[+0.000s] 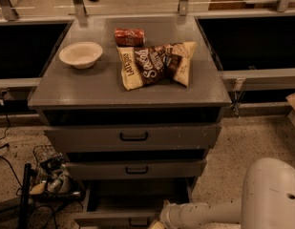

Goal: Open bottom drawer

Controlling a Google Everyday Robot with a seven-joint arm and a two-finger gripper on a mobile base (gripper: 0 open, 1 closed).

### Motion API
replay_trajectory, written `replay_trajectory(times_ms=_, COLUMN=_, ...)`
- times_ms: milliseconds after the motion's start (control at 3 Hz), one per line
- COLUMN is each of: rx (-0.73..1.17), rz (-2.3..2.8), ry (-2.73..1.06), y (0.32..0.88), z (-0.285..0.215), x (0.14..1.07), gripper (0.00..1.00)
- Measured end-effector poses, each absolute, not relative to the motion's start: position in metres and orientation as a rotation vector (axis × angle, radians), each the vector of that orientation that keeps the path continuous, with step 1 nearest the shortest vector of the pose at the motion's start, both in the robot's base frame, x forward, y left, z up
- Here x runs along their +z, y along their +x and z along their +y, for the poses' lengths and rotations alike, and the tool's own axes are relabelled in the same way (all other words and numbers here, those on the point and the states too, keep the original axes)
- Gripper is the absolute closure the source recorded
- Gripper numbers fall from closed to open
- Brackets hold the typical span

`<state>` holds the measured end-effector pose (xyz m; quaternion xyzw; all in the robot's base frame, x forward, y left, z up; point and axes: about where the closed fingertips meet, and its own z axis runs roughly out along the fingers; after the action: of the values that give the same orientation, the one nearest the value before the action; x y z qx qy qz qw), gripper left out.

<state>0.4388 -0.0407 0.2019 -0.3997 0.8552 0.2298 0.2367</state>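
Bottom drawer (113, 219): lowest of the three grey fronts, at 6 o'clock in the camera view and partly cut by the lower edge. It stands out from the cabinet, with its open tray showing between its front panel and the drawer above.
Drawer axis: the long side of the front panel runs from 9 o'clock to 3 o'clock. The panel faces 6 o'clock, toward the camera, and the tray reaches back toward 12 o'clock.
Drawer handle (138, 222): a small black bar at the middle of the panel, lying along the same 9-to-3 line.
End effector (155, 224): at the lower edge, just at 3 o'clock of the handle and against the drawer front. Whether it is spread or pressed together cannot be told.
Arm (204, 213): a white tube entering from 4 o'clock and running toward 9 o'clock to the drawer.
Middle drawer (136, 169): closed, directly above.
Top drawer (132, 137): the tallest front, with a larger black handle.
Tabletop (89, 87): the grey cabinet top.
Bowl (80, 54): at 10 o'clock on the tabletop.
Red can (129, 36): on its side, at 10 to 11 o'clock of the snack bag.
Snack bag (156, 63): lying flat near the centre.
Wire basket (54, 173): on the floor at 9 o'clock of the cabinet.
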Motion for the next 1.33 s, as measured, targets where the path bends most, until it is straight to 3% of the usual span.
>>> replay_trajectory(times_ms=1333, rx=0.811, rz=2.310, ry=-1.174, y=0.394, z=-0.026, x=0.208, gripper=0.00)
